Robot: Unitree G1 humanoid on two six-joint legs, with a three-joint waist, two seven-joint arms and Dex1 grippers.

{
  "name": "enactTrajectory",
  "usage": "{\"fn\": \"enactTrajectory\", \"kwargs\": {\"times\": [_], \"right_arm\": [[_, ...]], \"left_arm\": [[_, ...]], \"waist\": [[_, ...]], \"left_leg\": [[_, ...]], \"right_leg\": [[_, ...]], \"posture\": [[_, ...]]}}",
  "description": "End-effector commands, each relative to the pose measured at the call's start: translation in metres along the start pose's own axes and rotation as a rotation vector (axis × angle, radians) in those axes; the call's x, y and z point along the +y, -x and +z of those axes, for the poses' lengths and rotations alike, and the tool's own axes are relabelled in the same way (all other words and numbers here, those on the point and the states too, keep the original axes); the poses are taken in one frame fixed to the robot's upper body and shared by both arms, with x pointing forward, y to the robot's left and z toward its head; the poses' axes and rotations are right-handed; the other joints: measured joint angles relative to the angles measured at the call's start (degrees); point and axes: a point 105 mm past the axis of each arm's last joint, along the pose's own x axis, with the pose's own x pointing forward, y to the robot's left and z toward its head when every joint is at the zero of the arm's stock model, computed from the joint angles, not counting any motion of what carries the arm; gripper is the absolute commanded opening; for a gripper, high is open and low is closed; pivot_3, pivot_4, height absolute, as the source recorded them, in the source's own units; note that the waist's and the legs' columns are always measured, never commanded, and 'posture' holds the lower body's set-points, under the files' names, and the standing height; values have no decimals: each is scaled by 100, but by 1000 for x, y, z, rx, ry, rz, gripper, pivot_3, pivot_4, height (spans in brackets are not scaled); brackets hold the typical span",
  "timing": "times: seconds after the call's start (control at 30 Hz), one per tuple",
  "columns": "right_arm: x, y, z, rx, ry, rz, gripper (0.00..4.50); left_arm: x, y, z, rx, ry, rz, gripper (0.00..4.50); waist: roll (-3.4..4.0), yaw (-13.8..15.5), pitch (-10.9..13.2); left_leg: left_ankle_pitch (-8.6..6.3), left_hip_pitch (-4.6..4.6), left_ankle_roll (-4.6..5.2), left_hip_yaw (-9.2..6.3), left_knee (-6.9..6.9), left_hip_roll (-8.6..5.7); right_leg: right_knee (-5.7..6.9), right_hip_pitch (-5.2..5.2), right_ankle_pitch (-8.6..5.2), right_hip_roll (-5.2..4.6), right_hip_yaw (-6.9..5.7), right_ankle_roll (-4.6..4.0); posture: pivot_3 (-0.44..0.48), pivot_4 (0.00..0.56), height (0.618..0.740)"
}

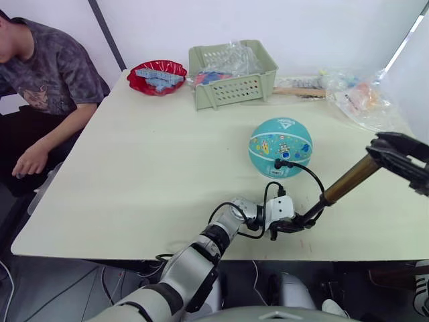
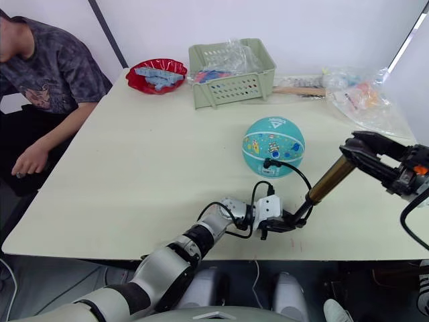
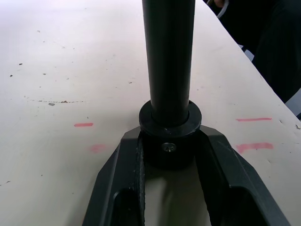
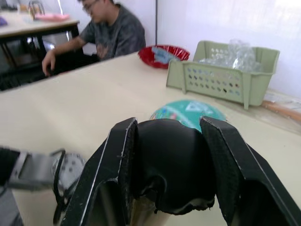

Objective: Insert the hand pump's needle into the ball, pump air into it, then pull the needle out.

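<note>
Table: wide bare stretch from centre toward 9 o'clock. Obstacles along the 12 o'clock edge: red dish, green basket, plastic bags toward 2 o'clock. A person sits at 10 o'clock, forearm at the table edge. Ball stands right of centre, well apart from the basket, open surface between. Hand pump slants from 5 toward 3 o'clock, clamped at both ends by left gripper and right gripper; hose arcs to the ball, leaving that gap open.
</note>
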Motion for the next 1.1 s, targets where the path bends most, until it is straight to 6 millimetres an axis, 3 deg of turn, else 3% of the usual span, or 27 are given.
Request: {"fn": "enactTrajectory", "kwargs": {"times": [0.03,0.27,0.47,0.6,0.77,1.1], "right_arm": [[5,-5,-40,116,-34,-1,1598],[15,-9,-89,169,-44,-26,1598],[20,-8,-97,174,-36,-23,1598],[16,-11,-78,110,-20,-33,1598],[10,-13,-37,16,24,-13,1598],[-5,0,24,-69,91,-33,1598]], "left_arm": [[-26,15,-58,177,161,-40,1108],[-27,15,-59,178,166,-37,1108],[-26,16,-60,184,166,-35,1108],[-26,16,-60,187,163,-37,1108],[-26,16,-60,190,160,-41,1108],[-26,15,-59,191,158,-46,1108]], "waist": [[-4,-16,-12],[-28,-53,-51],[-21,-66,-57],[-17,-64,-53],[17,-60,-15],[33,-49,28]], "left_leg": [[0,0,0,0,0,0],[0,1,0,-2,0,-2],[0,0,0,-1,0,-3],[0,-1,-1,-2,-1,-2],[0,-5,-1,-1,0,-6],[0,-8,0,0,1,-10]], "right_leg": [[0,0,0,0,0,0],[-1,1,0,-4,-1,0],[-1,1,0,-7,-1,-1],[-3,0,0,-8,-2,-1],[-2,-2,1,-14,-2,0],[-2,-3,1,-15,-3,0]], "posture": [[0,150,738],[0,150,738],[0,150,738],[0,150,738],[0,150,738],[0,150,738]]}}
